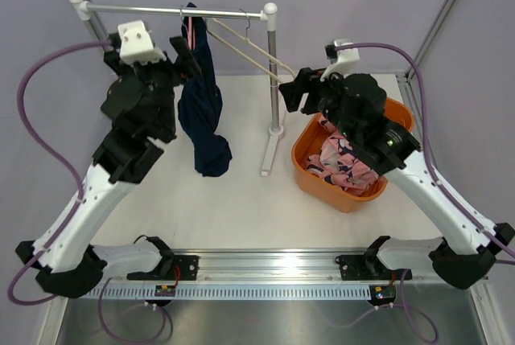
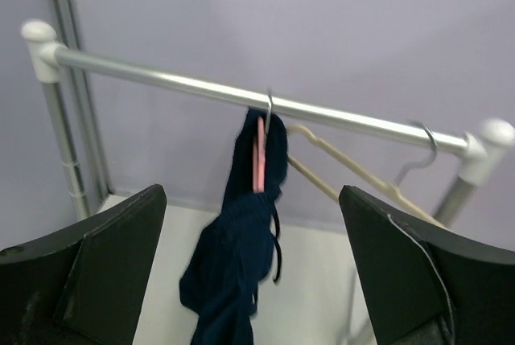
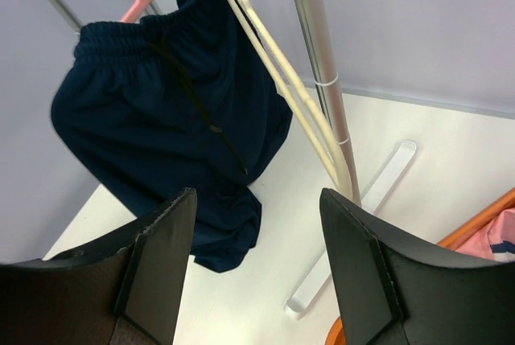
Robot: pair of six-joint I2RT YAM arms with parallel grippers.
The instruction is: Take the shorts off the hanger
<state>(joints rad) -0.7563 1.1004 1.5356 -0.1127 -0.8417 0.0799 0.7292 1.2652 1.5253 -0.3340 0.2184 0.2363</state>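
The dark navy shorts (image 1: pixel 202 112) hang from a pink hanger (image 2: pixel 260 156) on the silver rail (image 1: pixel 173 12); they also show in the left wrist view (image 2: pixel 233 264) and the right wrist view (image 3: pixel 169 112). The pink patterned shorts (image 1: pixel 342 160) lie in the orange basket (image 1: pixel 310 170). My left gripper (image 1: pixel 183 59) is open, just left of the navy shorts near the rail, its jaws apart and empty (image 2: pixel 251 281). My right gripper (image 1: pixel 296 92) is open and empty beside the rack post, right of the shorts (image 3: pixel 257 281).
An empty cream hanger (image 1: pixel 249 51) hangs slanted at the rail's right end. The rack's post (image 1: pixel 274 80) and white foot (image 1: pixel 269 152) stand between the navy shorts and the basket. Grey frame bars rise at the back corners.
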